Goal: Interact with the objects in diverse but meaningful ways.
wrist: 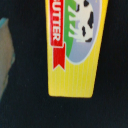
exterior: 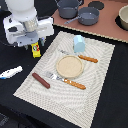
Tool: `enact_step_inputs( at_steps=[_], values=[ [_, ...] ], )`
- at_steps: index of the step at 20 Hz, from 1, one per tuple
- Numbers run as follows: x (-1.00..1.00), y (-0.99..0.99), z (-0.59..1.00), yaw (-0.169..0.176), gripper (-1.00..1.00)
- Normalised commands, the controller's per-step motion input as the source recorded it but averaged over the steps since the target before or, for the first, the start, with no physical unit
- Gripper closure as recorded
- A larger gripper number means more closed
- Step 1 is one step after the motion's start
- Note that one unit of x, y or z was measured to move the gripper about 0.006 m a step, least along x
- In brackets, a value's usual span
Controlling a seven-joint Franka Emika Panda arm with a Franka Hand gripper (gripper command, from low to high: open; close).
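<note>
Yellow box (wrist: 75, 50) | red banner reads "UTTER" | cow picture

Yellow butter box (wrist: 75, 50) on dark tabletop (wrist: 30, 110)

Its label shows white "UTTER" lettering, a red ribbon and a black-and-white cow on green; a pale edge (wrist: 5, 55) shows beside it.

Glossy printed yellow box (wrist: 75, 47); woven cloth placemat (exterior: 95, 95); matt tan plate (exterior: 68, 66).

Yellow butter box (wrist: 75, 50) with red ribbon, brown sausage (exterior: 41, 80), pale blue block (exterior: 79, 43).
</note>
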Motion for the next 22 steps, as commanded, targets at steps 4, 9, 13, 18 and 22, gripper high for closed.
enact_step_inputs(
  at_steps=[4, 9, 13, 18, 22],
  values=[
    [-0.46, -0.46, 0.38, 0.018, -1.00],
    [-0.45, -0.64, 0.26, 0.001, -1.00],
    [-0.38, -0.68, 0.08, 0.012, -1.00],
    [-0.16, -0.52, 0.00, 0.150, -1.00],
    [0.00, -0.32, -0.01, 0.291, -1.00]
  ],
)
